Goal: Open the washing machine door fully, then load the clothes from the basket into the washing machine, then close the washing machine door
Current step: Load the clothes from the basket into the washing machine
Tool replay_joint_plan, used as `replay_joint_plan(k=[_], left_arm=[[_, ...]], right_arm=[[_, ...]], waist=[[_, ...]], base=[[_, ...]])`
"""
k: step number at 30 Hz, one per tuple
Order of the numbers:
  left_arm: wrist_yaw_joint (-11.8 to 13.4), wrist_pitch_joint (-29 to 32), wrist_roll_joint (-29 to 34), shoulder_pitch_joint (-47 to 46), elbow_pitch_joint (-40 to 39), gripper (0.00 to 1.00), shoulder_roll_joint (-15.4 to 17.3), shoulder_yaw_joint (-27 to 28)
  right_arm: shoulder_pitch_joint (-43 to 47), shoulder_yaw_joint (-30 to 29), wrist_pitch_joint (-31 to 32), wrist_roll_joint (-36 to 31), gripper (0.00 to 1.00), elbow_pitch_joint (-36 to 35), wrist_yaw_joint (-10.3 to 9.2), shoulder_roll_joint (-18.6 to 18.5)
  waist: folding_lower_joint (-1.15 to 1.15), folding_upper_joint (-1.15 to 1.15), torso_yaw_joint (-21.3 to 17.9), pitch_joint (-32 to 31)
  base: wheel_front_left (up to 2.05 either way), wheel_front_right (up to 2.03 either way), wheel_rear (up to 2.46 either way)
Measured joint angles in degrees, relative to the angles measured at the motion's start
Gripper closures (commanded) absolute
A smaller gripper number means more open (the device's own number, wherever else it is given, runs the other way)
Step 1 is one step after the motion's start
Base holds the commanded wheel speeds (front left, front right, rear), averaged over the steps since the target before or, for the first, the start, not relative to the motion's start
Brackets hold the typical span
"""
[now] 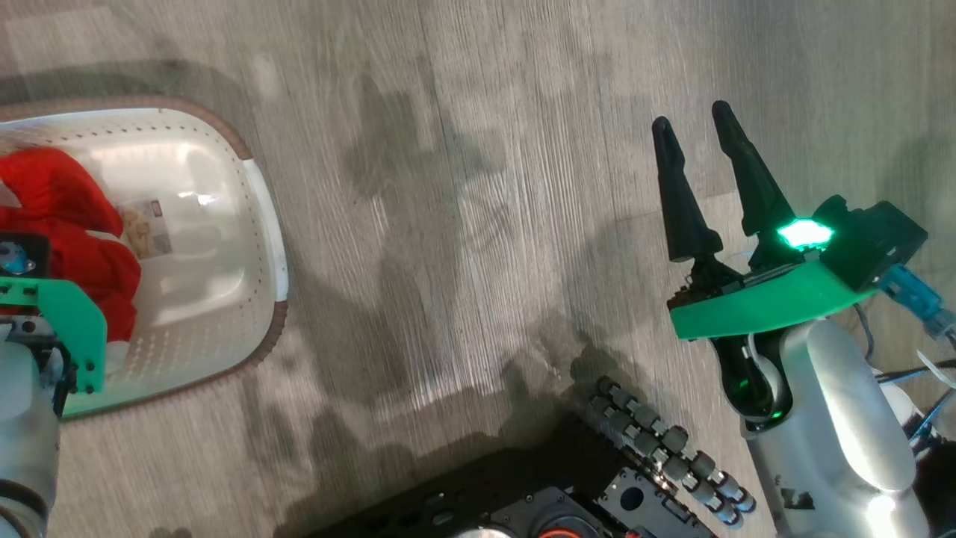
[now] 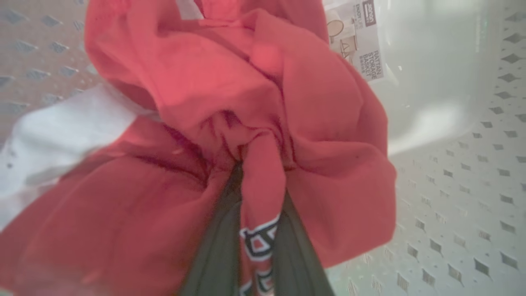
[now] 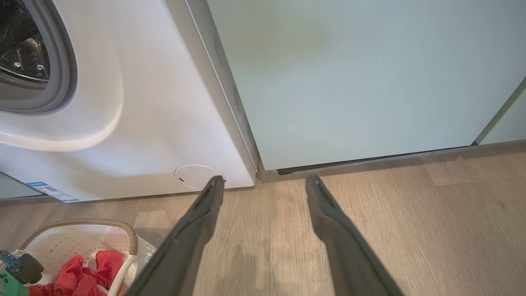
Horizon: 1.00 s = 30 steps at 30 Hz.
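Note:
The clothes (image 2: 205,102), a red jersey with a little white fabric, lie at the left end of the cream basket (image 1: 258,179). My left gripper (image 2: 261,181) reaches down into them and is shut on a red fold with white lettering. In the head view its green wrist mount (image 1: 71,317) hangs over the clothes (image 1: 67,224). My right gripper (image 1: 692,119) stands open and holds nothing above the floor at the right. Its wrist view shows the gripper (image 3: 265,181) facing the white washing machine (image 3: 144,102), whose porthole (image 3: 24,53) shows bare drum. The door is out of view.
A pale teal cabinet (image 3: 349,82) stands right of the washer. The basket (image 3: 102,224) with the clothes (image 3: 82,275) sits on the wood floor (image 1: 463,187) before the washer. My black base (image 1: 560,493) fills the lower middle of the head view.

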Motion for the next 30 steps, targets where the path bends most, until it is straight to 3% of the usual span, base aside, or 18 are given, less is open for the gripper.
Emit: replay_joint_plan(k=[10,23,27,30], left_arm=[[-0.08,-3.25,-2.41,3.61,0.24,1.0,-1.15,0.11],[0.47,-14.91,-6.81,10.38,0.33,1.0,-8.06,1.0],[0.14,-15.97,-9.32,13.11,-2.56,1.0,-9.61,2.93],[-0.04,-16.16,-10.87,16.29,-10.37,1.0,-10.48,4.64]], right_arm=[[0.02,-0.05,0.0,-1.09,0.0,1.12,0.0,0.0],[2.41,-0.47,0.0,-4.92,0.0,3.92,0.0,-0.01],[3.83,-0.62,0.0,-5.95,0.0,5.01,0.0,-0.01],[4.8,-1.04,0.0,-6.46,0.0,5.57,0.0,-0.01]], waist=[[0.0,0.0,0.55,-5.25],[0.0,0.0,4.17,-18.8],[-0.01,0.01,6.0,-23.27],[-0.01,0.01,7.36,-26.4]], base=[[0.0,0.0,0.0],[0.0,0.0,0.0],[0.0,0.0,0.0],[0.0,0.0,0.0]])
